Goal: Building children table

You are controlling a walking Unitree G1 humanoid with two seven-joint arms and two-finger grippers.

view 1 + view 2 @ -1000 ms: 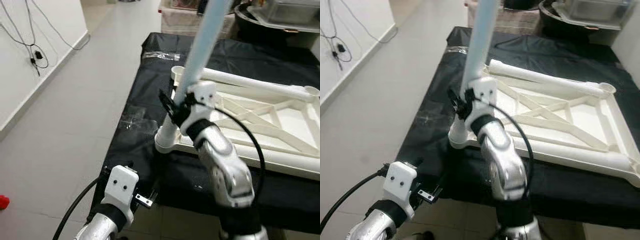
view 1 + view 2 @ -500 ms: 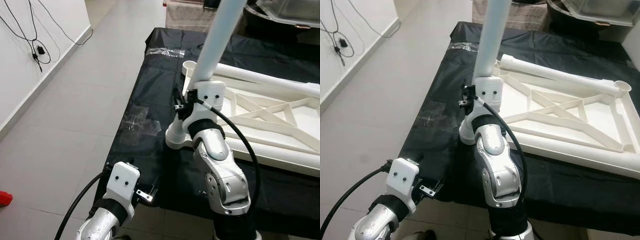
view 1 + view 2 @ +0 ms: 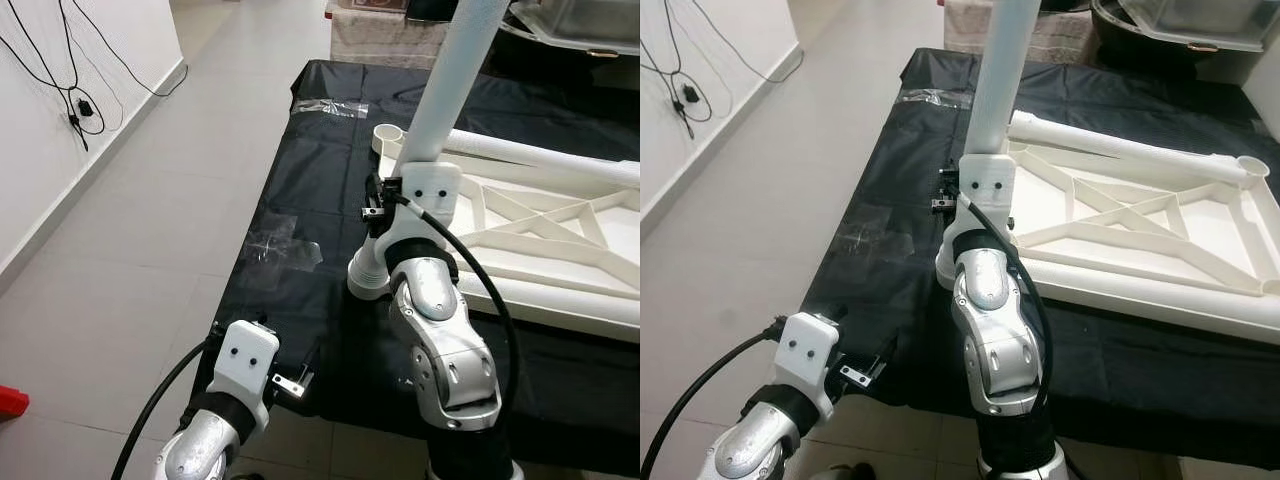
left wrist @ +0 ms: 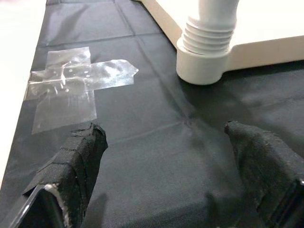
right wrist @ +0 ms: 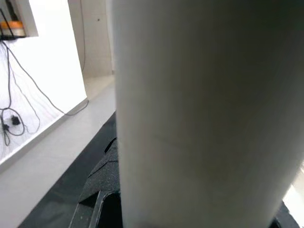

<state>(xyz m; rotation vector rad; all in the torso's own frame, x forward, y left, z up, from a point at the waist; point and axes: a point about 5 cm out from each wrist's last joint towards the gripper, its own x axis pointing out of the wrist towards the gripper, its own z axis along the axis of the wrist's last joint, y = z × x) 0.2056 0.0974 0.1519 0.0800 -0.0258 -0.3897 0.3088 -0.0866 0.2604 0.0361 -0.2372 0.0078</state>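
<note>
In the corner socket [image 4: 201, 70] a white ribbed-ended leg [image 3: 452, 82] stands tilted.

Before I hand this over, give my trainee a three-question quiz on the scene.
1. True or false: the upright white plastic leg tube stands in the near corner socket of the upturned white plastic tabletop.
2. Which gripper is at the leg? A: left gripper; B: right gripper.
3. Fill in: crossed strips of clear ____ lie on the black cloth.

Key: 1 true; 2 B; 3 tape.
</note>
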